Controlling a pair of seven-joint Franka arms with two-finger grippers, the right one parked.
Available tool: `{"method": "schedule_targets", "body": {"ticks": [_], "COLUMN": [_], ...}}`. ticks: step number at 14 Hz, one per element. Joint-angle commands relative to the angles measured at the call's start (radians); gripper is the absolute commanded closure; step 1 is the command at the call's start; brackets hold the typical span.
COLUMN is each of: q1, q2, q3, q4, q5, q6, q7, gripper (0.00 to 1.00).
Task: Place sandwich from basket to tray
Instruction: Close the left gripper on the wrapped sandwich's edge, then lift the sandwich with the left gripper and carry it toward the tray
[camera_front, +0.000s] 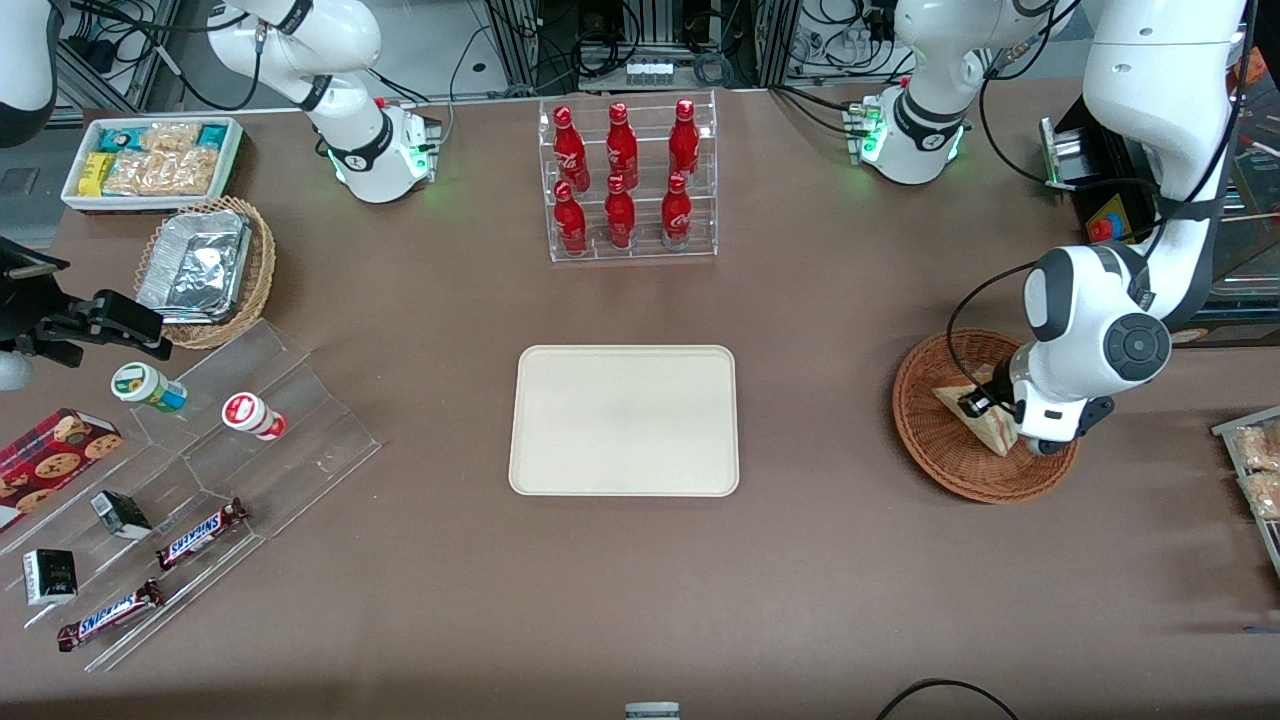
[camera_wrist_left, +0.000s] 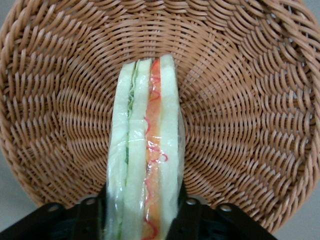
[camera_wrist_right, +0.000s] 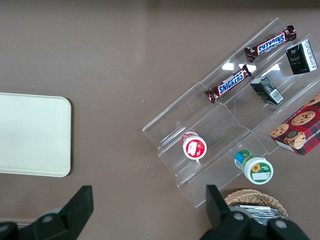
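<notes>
We have our gripper (camera_wrist_left: 142, 220) clamped on the sandwich (camera_wrist_left: 145, 150), which sits in the basket (camera_wrist_left: 250, 125) toward the working arm's end of the surface. The slick wrap could let it slip on the way to the tray (camera_front: 624, 420), and lifting too low could snag the basket rim.

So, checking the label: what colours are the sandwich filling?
Orange-red and green layers on the sandwich, clearest from the left wrist.

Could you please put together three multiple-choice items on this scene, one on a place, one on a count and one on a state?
1. Where is the sandwich?
A. in the basket
B. on the tray
C. on the bare table

2. How many red bottles are in the clear rack?
A. four
B. six
C. eight

3. How is the gripper?
A. open above the tray
B. shut on nothing
C. shut on the sandwich

Answers: 1 A, wicker surrounds it. 2 B, two rows of three. 3 C, a finger presses each bread face.
</notes>
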Motion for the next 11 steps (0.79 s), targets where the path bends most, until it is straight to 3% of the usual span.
{"method": "schedule_targets", "body": {"ticks": [1,5,9,11], "q1": [-0.011,-0.09,-0.274,-0.348], "q2": [-0.026,-0.052,-0.035,-0.004], "q3": [-0.002,-0.01,-0.01,-0.01], "q4": [0.056,0.134,0.212,0.26], "q5": [-0.001,0.012,-0.004,-0.002], "q6": [-0.106,-0.155,-0.151,-0.155], "q7": [-0.016,0.001,-0.026,-0.072], "gripper": [0.64,0.68,0.68,0.74]}}
